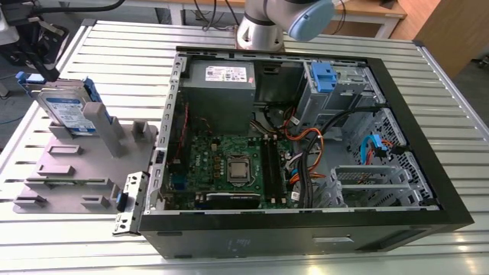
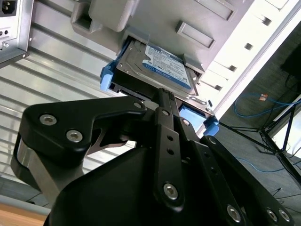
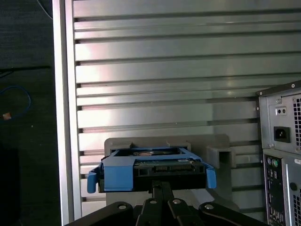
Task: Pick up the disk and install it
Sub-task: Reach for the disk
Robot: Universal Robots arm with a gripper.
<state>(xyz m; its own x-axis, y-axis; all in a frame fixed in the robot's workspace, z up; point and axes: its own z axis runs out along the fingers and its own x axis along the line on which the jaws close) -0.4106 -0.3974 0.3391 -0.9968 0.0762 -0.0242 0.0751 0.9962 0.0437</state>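
Gripper: in both wrist views you see the gripper (image 2: pixel 163 94) (image 3: pixel 161 185) with its two fingers (image 2: pixel 165 123) drawn together and no gap between them. The tips are right at the near edge of the disk. You cannot tell whether they touch it.

Disk: your disk (image 1: pixel 67 109) (image 2: pixel 164 66) (image 3: pixel 162 167) stands on edge in the grey holder (image 1: pixel 68 172), leaning a little. Its white-and-blue label faces out in the exterior view.

Rails: the blue side rails (image 2: pixel 107 77) (image 3: pixel 117 167) wrap the disk, with a blue tab sticking out at each end.

Holder: it lies flat on the slatted metal table (image 1: pixel 114 57), at the exterior view's left, just beside the computer case (image 1: pixel 306 235).

Case: you have it lying open on the table with the board and cables showing. The grey power supply box (image 1: pixel 221 80) sits at its far end. A blue latch on a grey metal cage (image 1: pixel 324 77) is beside that box, toward the exterior view's right.

Arm: the arm (image 1: pixel 264 26) rises behind the case at the far edge of the table.

Progress: the disk is in the holder, outside the case.
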